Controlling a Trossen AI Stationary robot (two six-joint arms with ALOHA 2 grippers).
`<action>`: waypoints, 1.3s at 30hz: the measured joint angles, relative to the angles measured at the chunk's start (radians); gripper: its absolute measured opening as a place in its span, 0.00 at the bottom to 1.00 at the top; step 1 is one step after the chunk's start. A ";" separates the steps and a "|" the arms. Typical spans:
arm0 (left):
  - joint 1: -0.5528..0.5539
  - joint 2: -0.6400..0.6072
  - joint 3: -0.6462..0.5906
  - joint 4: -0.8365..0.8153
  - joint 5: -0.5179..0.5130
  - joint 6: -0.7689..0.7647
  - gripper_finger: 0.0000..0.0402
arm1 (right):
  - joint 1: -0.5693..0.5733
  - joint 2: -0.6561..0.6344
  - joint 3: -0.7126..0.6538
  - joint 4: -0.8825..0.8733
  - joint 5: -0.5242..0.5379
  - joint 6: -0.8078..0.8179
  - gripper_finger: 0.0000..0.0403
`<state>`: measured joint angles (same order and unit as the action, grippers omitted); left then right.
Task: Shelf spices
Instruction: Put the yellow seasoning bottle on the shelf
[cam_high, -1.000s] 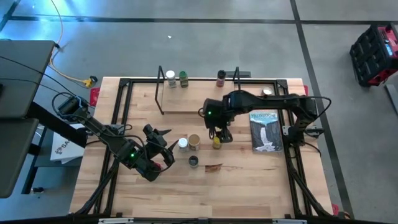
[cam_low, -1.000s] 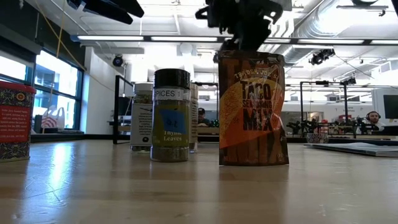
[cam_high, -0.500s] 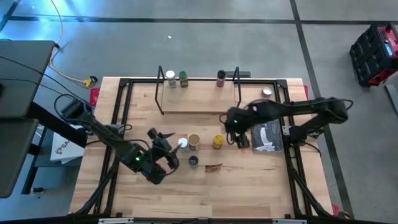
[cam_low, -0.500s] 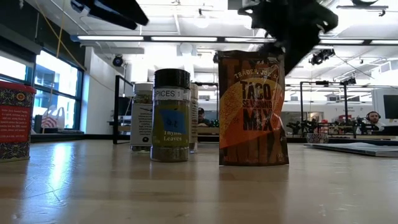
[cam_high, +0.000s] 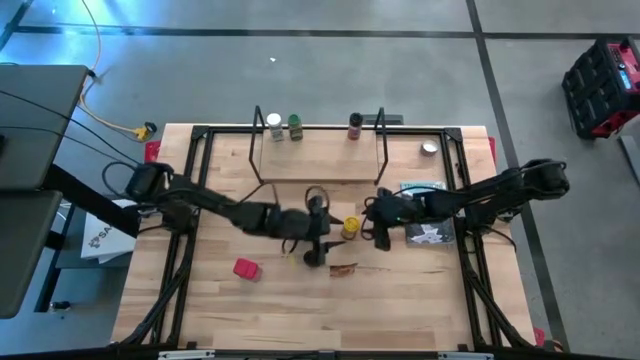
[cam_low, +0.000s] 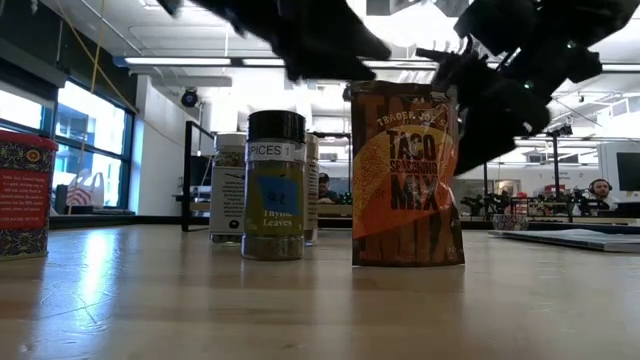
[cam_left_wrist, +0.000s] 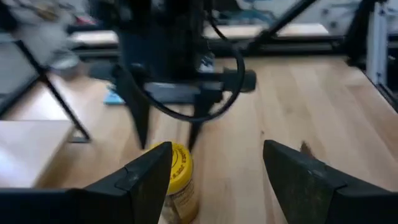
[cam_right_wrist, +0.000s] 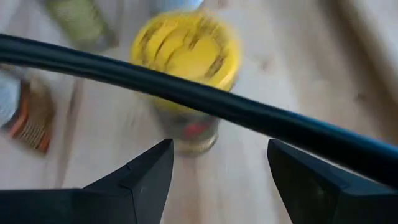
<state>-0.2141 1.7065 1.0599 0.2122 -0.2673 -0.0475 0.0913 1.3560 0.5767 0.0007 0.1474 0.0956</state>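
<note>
Grippers flank the small yellow-lidded spice jar (cam_high: 349, 227) mid-table: the left gripper (cam_left_wrist: 214, 177) and the right gripper (cam_right_wrist: 214, 174) both spread wide, holding nothing. Red box (cam_high: 245, 268) lies toward the table's near left corner; three jars stand on the light wooden shelf (cam_high: 320, 165) by the far edge.

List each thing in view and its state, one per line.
Left gripper: open, empty, by the yellow jar.
Right gripper: open, empty, facing the yellow jar.
Yellow jar: upright on the table.
Taco packet: standing upright.
Red box: on the table.
Shelf: holds three upright jars.
</note>
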 joint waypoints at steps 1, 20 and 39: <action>0.023 0.010 0.000 0.011 0.052 0.018 0.62 | 0.000 0.000 -0.003 0.023 0.007 -0.015 0.63; 0.146 0.172 0.027 0.025 0.040 0.095 0.62 | 0.024 0.040 -0.003 0.084 -0.086 0.002 0.63; 0.149 0.172 0.028 -0.030 -0.071 0.105 0.62 | 0.140 -0.021 -0.002 -0.013 -0.059 0.141 0.63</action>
<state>-0.0647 1.8784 1.0882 0.1823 -0.3381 0.0570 0.2316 1.3350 0.5743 -0.0123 0.0885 0.2362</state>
